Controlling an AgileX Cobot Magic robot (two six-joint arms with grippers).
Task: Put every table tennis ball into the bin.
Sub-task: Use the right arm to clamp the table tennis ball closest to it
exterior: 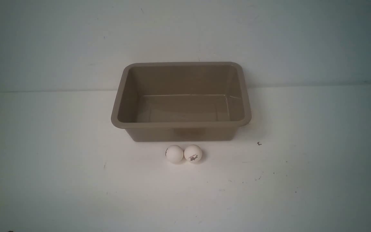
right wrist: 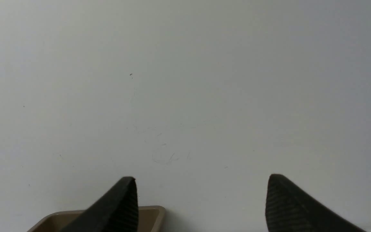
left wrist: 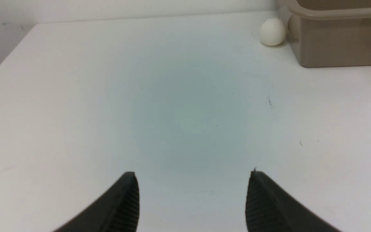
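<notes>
Dark logo (exterior: 194, 158) noted on the right table tennis ball (exterior: 193, 151), lower centre of the front view; lettering too small to be read. Nothing else legible.

Empty taupe bin (exterior: 181, 124), two touching white balls (exterior: 174, 153) in front, third ball (left wrist: 272, 31) beside

The bin (exterior: 181, 124) is smooth, faintly glossy plastic; balls (exterior: 174, 153) matt; fingers (left wrist: 121, 206) ribbed, probably rubber.
</notes>
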